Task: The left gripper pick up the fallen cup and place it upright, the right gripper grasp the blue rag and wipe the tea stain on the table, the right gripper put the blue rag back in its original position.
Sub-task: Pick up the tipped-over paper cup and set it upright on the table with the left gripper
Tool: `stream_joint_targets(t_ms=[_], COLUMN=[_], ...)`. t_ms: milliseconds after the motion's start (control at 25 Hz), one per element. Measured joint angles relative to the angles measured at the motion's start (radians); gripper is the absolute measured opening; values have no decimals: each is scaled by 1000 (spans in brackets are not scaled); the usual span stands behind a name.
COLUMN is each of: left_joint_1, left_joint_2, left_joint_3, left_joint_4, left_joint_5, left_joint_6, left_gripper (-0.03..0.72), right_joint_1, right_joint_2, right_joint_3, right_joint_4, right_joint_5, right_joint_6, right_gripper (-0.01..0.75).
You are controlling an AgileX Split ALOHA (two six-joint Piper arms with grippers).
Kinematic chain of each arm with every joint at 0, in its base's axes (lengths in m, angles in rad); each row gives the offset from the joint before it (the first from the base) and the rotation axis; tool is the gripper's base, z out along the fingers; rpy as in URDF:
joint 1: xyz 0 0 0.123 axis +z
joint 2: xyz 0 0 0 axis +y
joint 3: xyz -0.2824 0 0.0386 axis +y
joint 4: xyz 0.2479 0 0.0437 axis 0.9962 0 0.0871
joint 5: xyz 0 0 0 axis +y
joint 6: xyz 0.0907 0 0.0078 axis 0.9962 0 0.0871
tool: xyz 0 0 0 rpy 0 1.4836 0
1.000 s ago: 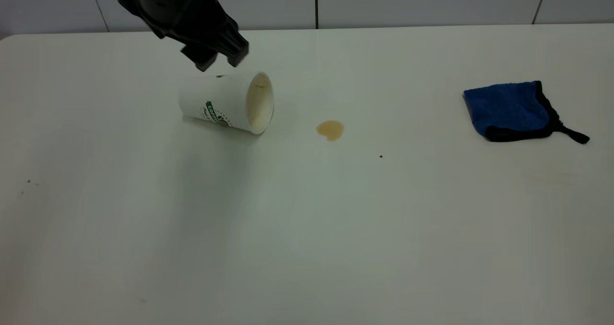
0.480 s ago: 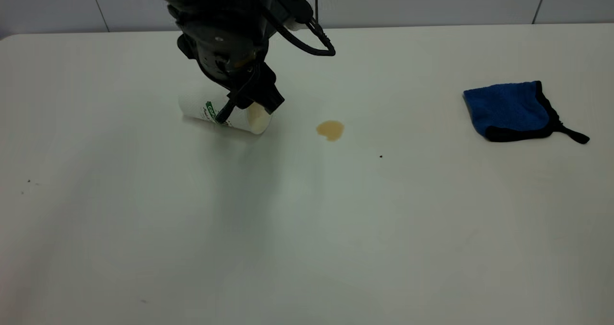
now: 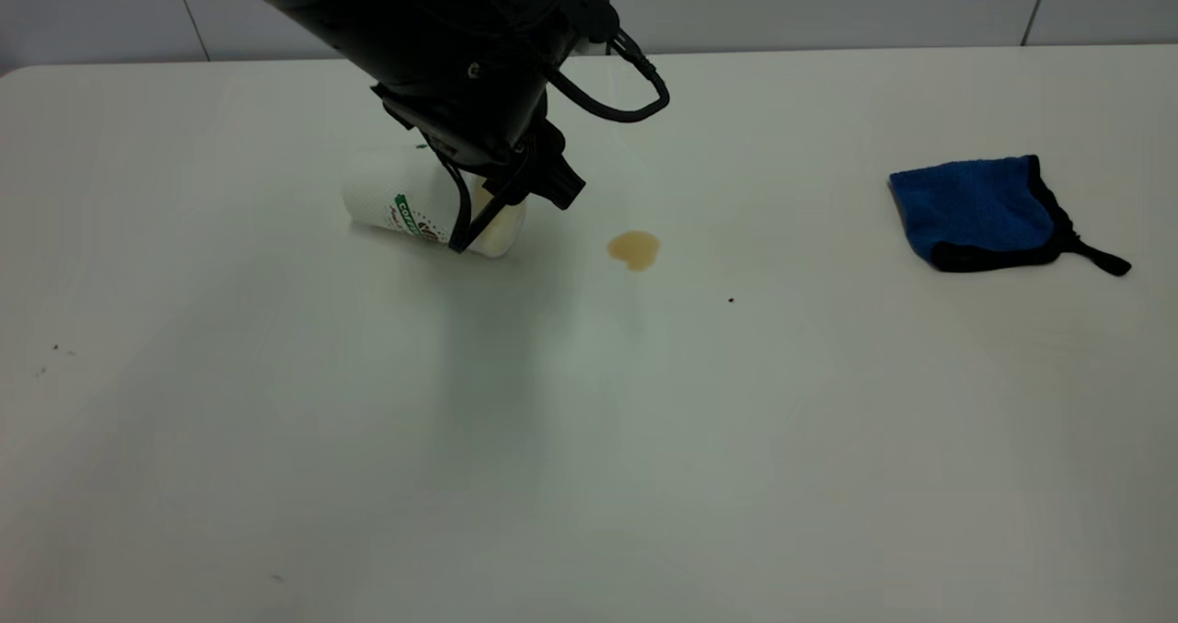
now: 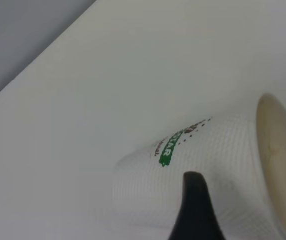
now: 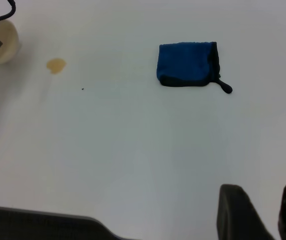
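The left hand [image 3: 502, 209] is down over the cup [image 3: 405, 209], which lies on its side on the white surface [image 3: 589, 439] with its mouth toward 3 o'clock in the exterior view. One thin black finger [image 3: 465, 232] runs down the cup's near wall close to the rim, and the bulk of the arm hides the cup's upper side. In the left wrist view a single dark fingertip [image 4: 195, 200] sits against the cup's [image 4: 203, 170] textured wall below the green banner; the opposite finger is out of sight, so how wide this hand stands, and whether it is actually pressing on the cup, cannot be told.

The tea stain [image 3: 634, 249] lies just beside the cup's mouth at 3 o'clock, apart from it, with a tiny dark speck [image 3: 731, 300] farther on at about 4 o'clock. The blue rag [image 3: 975, 211] lies flat well apart at 3 o'clock, its black loop tail pointing away from the cup.

The right hand [image 5: 263, 215] is high over the surface away from the rag [image 5: 188, 64], its two dark fingers slightly parted and holding nothing.
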Motion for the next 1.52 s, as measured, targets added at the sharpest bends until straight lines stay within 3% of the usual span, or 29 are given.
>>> stream_joint_targets(t_ms=[400,600,800,1040,1200,1400,1520], left_joint_1=[0,0,1,1,1,1,2], left_joint_2=[122,159,167,167,167,160,130], left_joint_3=[-148,-177,-177,-177,-200,-297,-385], left_joint_4=[-143,-182,-192,-193,-194,-264,-330], left_joint_5=[98,196,225,240,338,580,624], left_joint_6=[88,100,101,102,103,129,215], left_gripper=[574,521,410,171,34,8,8], right_joint_1=[0,0,0,0,0,0,0], right_joint_2=[0,0,0,0,0,0,0], right_joint_3=[0,0,0,0,0,0,0], right_joint_4=[0,0,0,0,0,0,0], right_joint_5=[0,0,0,0,0,0,0], right_joint_6=[0,0,0,0,0,0,0], right_gripper=[242,242,242,242,242,242,242])
